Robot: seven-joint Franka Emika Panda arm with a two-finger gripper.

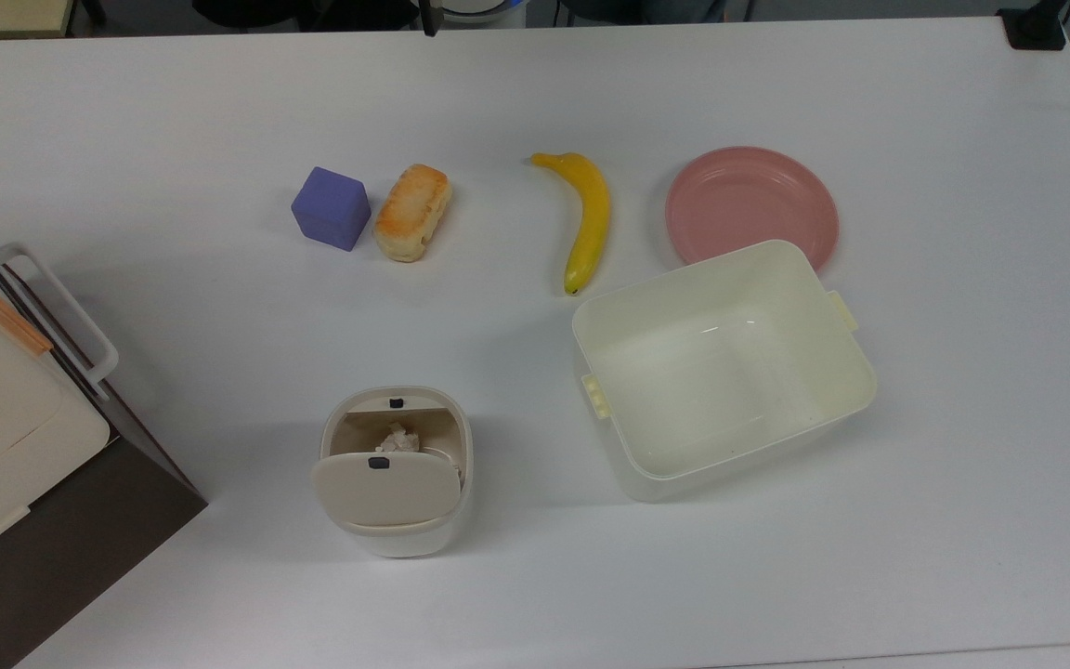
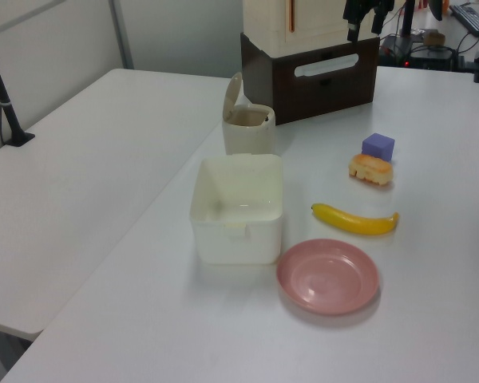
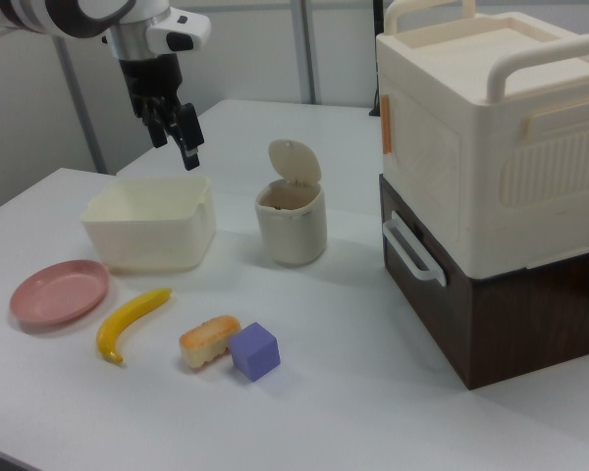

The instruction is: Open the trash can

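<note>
Trash can (image 1: 396,472) sits on the white table (image 1: 535,93), lid (image 1: 386,488) already swung up on its hinge, standing upright in the right view (image 3: 294,159), black latch showing, tan interior exposed with a crumpled white scrap (image 1: 397,439) inside. In the top view the can is near the lower left, well apart from the big cream tub (image 1: 723,367) on the top view's right, which is empty. Beyond the can in the top view: purple cube (image 1: 332,208) touching or just beside a toasted bread roll (image 1: 413,212), then a banana (image 1: 585,221), then a pink plate (image 1: 751,206) just beside the tub's far rim. Cream storage box on a dark brown drawer unit (image 3: 491,186) stands at the right view's right, near the can. Gripper (image 3: 175,130) hangs in the air above the tub in the right view, well apart from the can, fingers wide apart, holding nothing.
</note>
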